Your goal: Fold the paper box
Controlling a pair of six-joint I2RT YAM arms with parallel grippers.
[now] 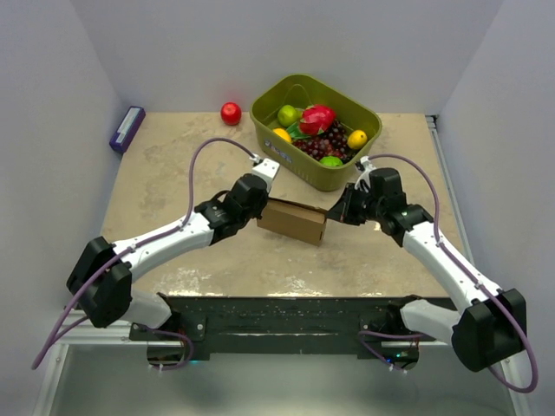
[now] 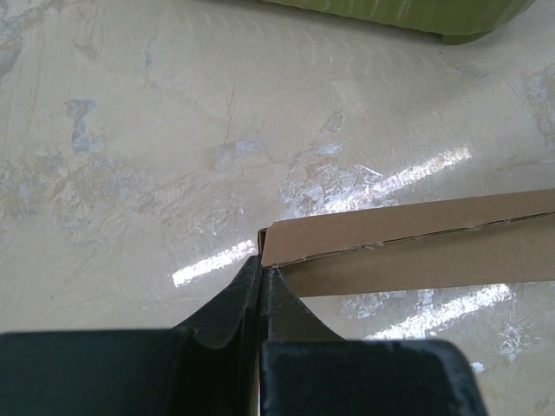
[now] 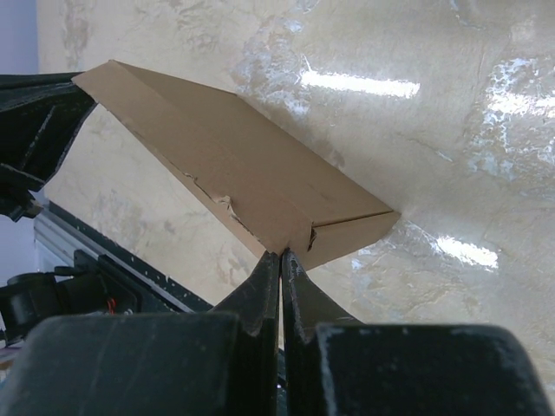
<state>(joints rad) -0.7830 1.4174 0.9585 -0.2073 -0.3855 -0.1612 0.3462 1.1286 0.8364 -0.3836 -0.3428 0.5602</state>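
The paper box [image 1: 292, 221] is a plain brown cardboard piece, folded into a long low shape in the middle of the table. My left gripper [image 1: 260, 211] is at its left end, my right gripper [image 1: 334, 212] at its right end. In the left wrist view my gripper [image 2: 261, 264] is shut, its tips pinching the corner edge of the paper box [image 2: 416, 234]. In the right wrist view my gripper [image 3: 283, 254] is shut on the near corner of the paper box [image 3: 234, 169], whose long edge has a small tear.
A green basket [image 1: 321, 178] full of toy fruit stands just behind the box; its wall [image 2: 408, 13] shows in the left wrist view. A red apple [image 1: 231, 113] lies at the back. A purple block [image 1: 127, 128] lies by the left wall.
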